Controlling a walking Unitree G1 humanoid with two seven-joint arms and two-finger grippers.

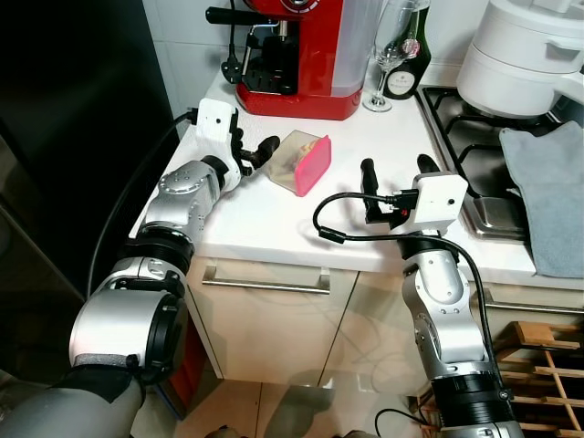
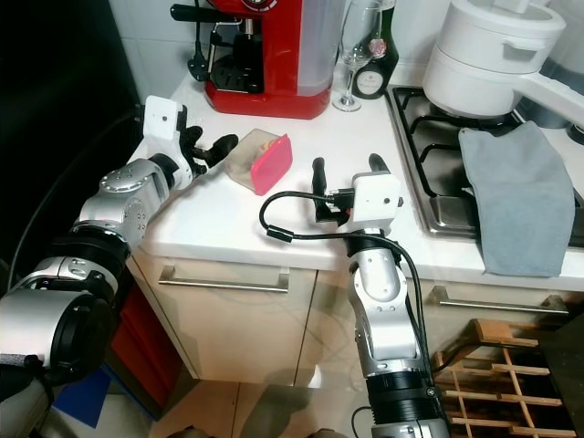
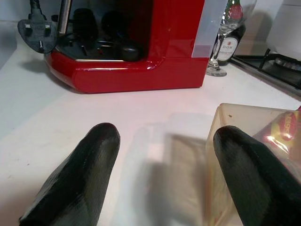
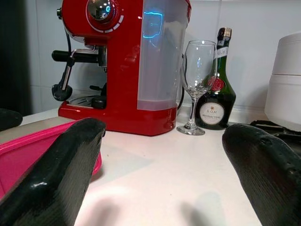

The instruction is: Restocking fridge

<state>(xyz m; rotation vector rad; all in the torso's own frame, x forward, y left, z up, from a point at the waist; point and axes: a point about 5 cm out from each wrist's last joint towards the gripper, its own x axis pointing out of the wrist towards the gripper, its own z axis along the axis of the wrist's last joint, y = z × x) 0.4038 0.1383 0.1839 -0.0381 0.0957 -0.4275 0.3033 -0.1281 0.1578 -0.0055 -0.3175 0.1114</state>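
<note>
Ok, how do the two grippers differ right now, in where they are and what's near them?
The left gripper sits by the counter's left edge, one of its fingers beside the pink-lidded container; the right gripper hovers over bare counter nearer the stove, touching nothing. The left gripper points toward the coffee machine, the right toward the wine glass. Both are open.

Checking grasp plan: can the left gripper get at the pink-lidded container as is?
Probably yes. The left gripper is open right beside the container, one finger at its wall, with bare countertop around and nothing between them.
</note>
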